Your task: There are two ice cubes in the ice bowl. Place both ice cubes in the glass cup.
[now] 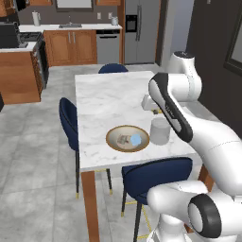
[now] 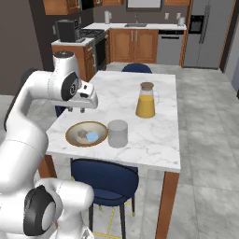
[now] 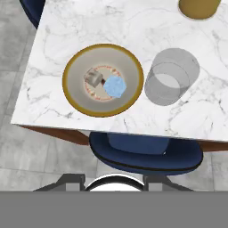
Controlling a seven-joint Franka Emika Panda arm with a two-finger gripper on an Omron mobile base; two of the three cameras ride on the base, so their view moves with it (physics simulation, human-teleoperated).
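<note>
Claw (image 2: 76,111) hangs open and empty above the desk (image 2: 154,140), bowl (image 3: 103,80) and cup (image 3: 171,76) sit close to the near edge, both cubes (image 3: 115,86) in the bowl.

The 2 base views look forward and down from behind the arm, 1 from its left, 1 from its right, taking in the marble table (image 1: 108,101) and kitchen beyond. The hand view looks straight down, closer. All 3 share the ice bowl (image 3: 71,95) and glass cup (image 3: 171,76).
</note>
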